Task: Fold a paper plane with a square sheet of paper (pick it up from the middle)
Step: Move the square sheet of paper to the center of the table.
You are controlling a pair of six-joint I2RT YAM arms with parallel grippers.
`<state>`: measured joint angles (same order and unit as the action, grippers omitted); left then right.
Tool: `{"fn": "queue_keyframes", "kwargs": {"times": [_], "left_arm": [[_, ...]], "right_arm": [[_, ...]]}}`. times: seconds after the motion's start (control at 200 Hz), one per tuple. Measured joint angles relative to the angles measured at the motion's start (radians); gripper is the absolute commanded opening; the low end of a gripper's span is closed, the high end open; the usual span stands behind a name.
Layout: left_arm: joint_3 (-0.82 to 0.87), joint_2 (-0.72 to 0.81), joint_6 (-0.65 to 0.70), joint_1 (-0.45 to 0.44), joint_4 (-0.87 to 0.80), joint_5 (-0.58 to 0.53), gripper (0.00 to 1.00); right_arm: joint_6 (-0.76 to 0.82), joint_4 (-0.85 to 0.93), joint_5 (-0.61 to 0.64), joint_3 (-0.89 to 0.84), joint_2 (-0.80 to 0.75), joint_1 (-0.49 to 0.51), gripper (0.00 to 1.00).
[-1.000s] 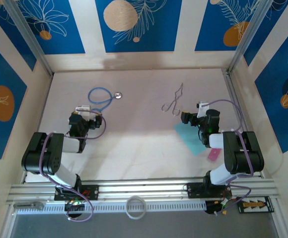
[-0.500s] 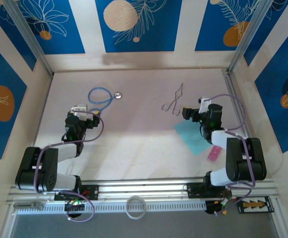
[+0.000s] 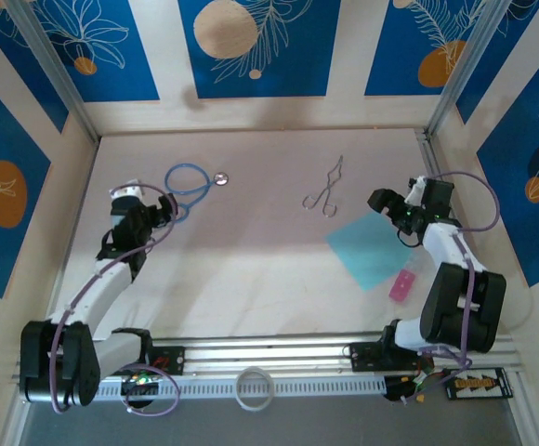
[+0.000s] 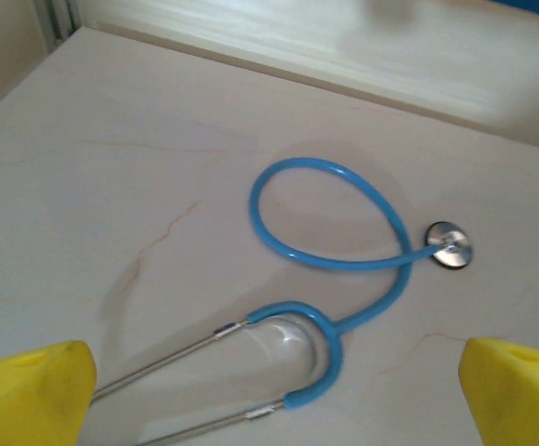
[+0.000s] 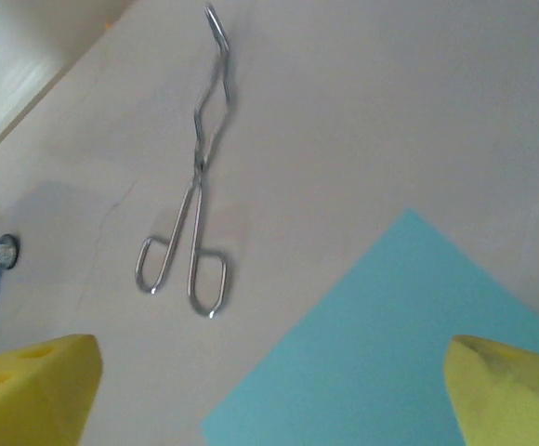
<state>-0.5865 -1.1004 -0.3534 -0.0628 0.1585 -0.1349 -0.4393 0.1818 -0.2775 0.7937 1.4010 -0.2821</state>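
The square sheet of paper (image 3: 374,252) lies flat on the right half of the table, light turquoise and turned like a diamond. My right gripper (image 3: 381,201) hovers just beyond its far corner, open, with nothing between the yellow fingertips (image 5: 32,392). In the right wrist view the paper (image 5: 390,358) lies under the right gripper (image 5: 269,400). At the left, my left gripper (image 3: 156,212) is open beside a blue-tubed stethoscope (image 3: 190,184). In the left wrist view the left gripper (image 4: 274,409) is over the stethoscope's (image 4: 330,218) metal ear tubes. No paper plane is in view.
Metal tongs (image 3: 324,190) lie beyond the paper, also in the right wrist view as tongs (image 5: 195,209). A small pink block (image 3: 400,286) sits by the paper's near right edge. Walls close the table at the back and sides.
Both arms have stretched out away from their bases. The left gripper rose and shifted slightly left. The right gripper rose and shifted slightly right.
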Motion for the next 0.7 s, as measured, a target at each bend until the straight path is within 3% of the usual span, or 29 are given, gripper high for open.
{"fn": "queue_keyframes", "kwargs": {"times": [0.27, 0.54, 0.7], "left_arm": [[-0.024, 0.103, -0.111, 0.004, -0.190, 0.174, 1.00], [-0.026, 0.130, -0.175, 0.004, -0.328, 0.238, 1.00], [-0.028, 0.131, -0.193, 0.004, -0.346, 0.281, 1.00]], "right_arm": [[-0.053, 0.175, -0.070, 0.003, 0.096, -0.011, 0.84], [-0.061, 0.270, -0.013, 0.034, 0.198, 0.000, 0.79], [-0.075, 0.326, 0.040, 0.071, 0.214, 0.060, 0.77]]}}
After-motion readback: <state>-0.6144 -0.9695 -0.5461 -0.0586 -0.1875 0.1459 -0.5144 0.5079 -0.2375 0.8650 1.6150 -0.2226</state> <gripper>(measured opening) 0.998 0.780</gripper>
